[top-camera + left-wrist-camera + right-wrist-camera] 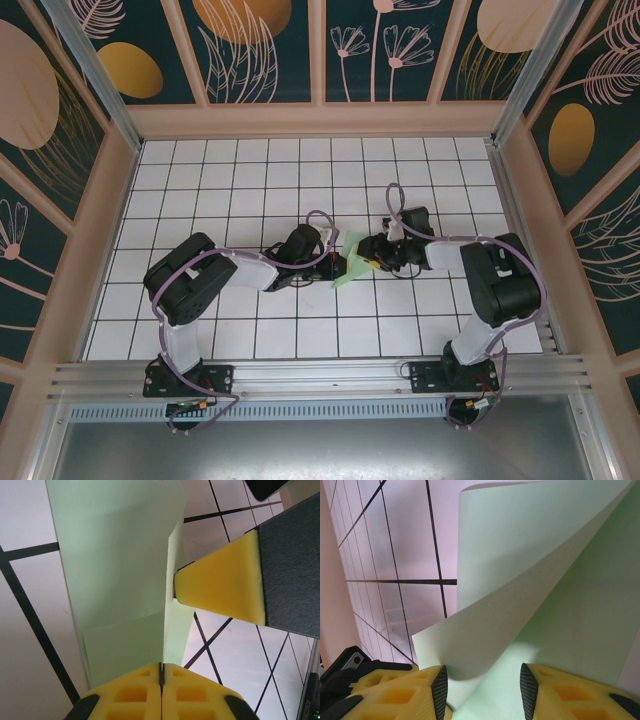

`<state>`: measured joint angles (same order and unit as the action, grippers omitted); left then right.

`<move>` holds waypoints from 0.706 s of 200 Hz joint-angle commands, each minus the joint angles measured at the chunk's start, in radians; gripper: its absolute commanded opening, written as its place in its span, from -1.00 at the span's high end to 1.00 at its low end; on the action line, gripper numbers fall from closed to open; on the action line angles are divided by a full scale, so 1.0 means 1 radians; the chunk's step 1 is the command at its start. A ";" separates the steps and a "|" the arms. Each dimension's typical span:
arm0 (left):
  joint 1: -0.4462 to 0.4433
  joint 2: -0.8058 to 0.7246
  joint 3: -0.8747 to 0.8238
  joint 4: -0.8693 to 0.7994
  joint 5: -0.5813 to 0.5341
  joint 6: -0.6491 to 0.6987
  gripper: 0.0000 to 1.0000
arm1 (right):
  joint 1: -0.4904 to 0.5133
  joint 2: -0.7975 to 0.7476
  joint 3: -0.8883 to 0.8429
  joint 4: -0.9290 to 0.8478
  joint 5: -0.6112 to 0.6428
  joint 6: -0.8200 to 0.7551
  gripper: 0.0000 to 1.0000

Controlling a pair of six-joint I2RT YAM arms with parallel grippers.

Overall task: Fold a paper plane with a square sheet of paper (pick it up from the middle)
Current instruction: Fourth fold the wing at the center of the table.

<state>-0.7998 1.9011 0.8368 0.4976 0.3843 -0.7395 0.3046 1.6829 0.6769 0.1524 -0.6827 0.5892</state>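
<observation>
While my left gripper (pixel 161 672) pinches the sheet of paper (pixel 115 575) steady by its edge, my right gripper (pixel 482 682) straddles it, spread, ready for creasing.

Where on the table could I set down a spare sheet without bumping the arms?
Free: the far rows of the table along the back wall, and the near strip between the left base and right base. Crowded: the middle, where the left gripper and right gripper meet at the sheet of paper.
</observation>
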 commanded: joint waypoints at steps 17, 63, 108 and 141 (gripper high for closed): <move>-0.006 0.031 0.005 0.017 0.024 -0.004 0.72 | 0.013 0.053 0.048 -0.042 0.006 -0.003 0.08; -0.007 0.034 0.017 0.016 0.029 0.001 0.61 | 0.025 0.068 0.070 -0.088 0.040 -0.015 0.07; -0.006 -0.025 -0.003 -0.018 -0.009 0.026 0.38 | 0.032 0.083 0.094 -0.150 0.090 -0.029 0.05; -0.005 -0.079 -0.024 -0.045 -0.063 0.033 0.29 | 0.038 0.093 0.103 -0.176 0.117 -0.035 0.04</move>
<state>-0.8036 1.8851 0.8314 0.4824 0.3698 -0.7292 0.3290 1.7256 0.7685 0.0364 -0.6468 0.5816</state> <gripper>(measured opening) 0.348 0.480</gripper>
